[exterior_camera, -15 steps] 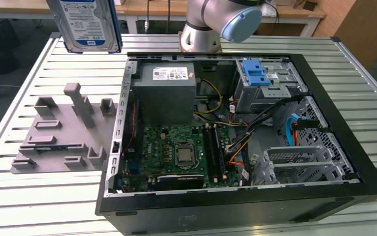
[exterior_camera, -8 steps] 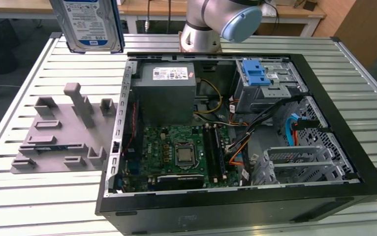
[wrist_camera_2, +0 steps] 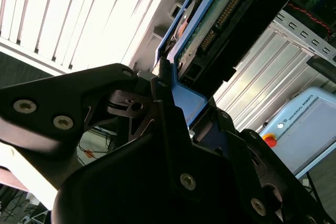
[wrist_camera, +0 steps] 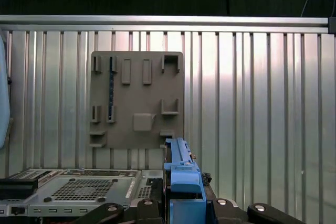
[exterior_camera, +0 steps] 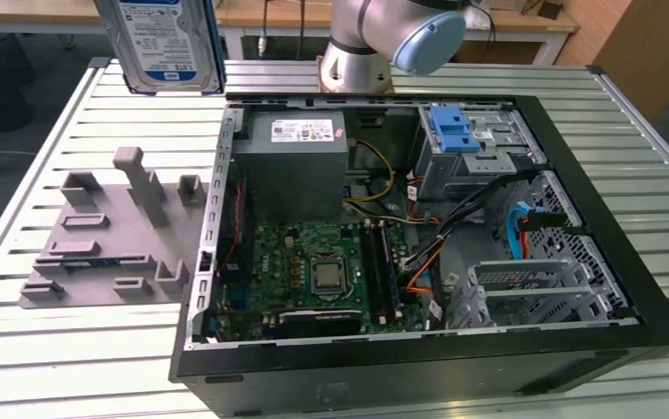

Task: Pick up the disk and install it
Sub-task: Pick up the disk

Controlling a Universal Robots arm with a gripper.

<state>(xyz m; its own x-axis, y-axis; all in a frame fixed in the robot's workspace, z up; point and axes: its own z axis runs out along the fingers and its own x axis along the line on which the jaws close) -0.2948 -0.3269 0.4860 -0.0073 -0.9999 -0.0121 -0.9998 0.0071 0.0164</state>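
1. The slatted table [exterior_camera: 55, 367] carries everything, and the open computer case [exterior_camera: 428, 375] lies on its side on it. Take that case as your reference for every move.
2. Inside the case, the metal drive cage [exterior_camera: 474, 148] sits in the far corner on the exterior view's right, with a blue clip [exterior_camera: 456, 131] on top. The grey power supply [exterior_camera: 293, 166] lies beside it along the far wall. Cables [exterior_camera: 474, 209] run loose between them, so plan a path that clears them.
3. The grey fixture plate [exterior_camera: 107, 236] lies just outside the case wall on the exterior view's left. Its slots look vacant, except for one pair holding a thin memory stick.
4. The disk [exterior_camera: 171, 44] hangs upright, outside the case off its far corner on the exterior view's left. Its label faces the exterior camera. I judge it to be lifted off the table and in transit.
5. The gripper [wrist_camera_2: 184, 100] is clamped on the disk's blue carrier frame [wrist_camera: 184, 177], and the circuit-board side [wrist_camera_2: 210, 19] shows in the second wrist view. The hold is on one narrow edge, so move slowly and avoid sharp wrist turns that could lever the drive loose.
6. Before you descend into the case, square the carrier rails with the bay opening, since a tilted frame is likely to jam
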